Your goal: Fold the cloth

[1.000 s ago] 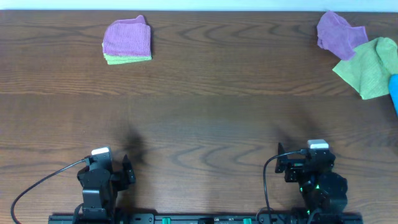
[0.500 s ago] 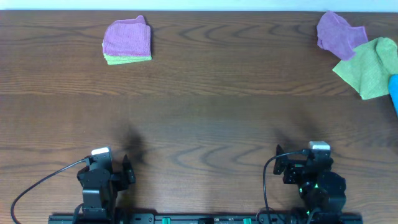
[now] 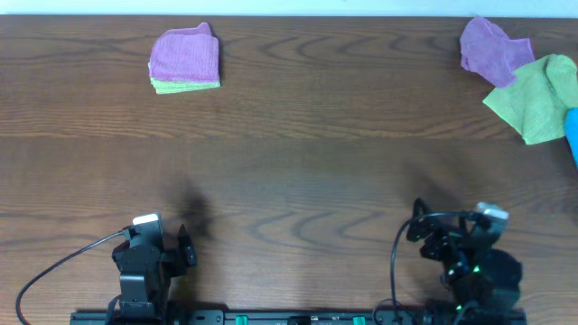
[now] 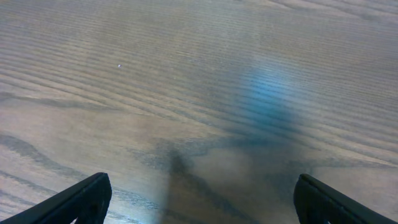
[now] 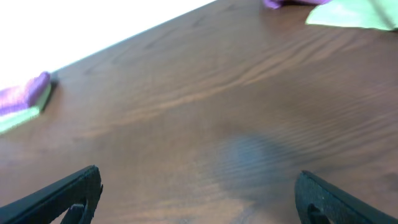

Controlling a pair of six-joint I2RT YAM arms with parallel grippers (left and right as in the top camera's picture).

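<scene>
The dark wood-grain table fills the overhead view. At its near edge sit the two arms. The left gripper hangs low over bare wood with its black fingers spread wide and nothing between them. The right gripper is likewise spread wide and empty, and looks out across the table top.

At the far right corner lies the lime-green cloth, loosely spread and rumpled. The cloth, lilac-purple and crumpled rather than flat, lies just to its left, touching its edge. Both are well apart from either gripper. In the right wrist view they show only as slivers at the top edge.

At the far left lies a neat stack: a folded purple cloth on top of a folded green cloth, only the edge of which shows. A small blue object juts in at the right edge, too cropped to identify.

Compared with a second ago, the right arm has shifted to its right and turned. The left arm and all the cloths lie where they were.
</scene>
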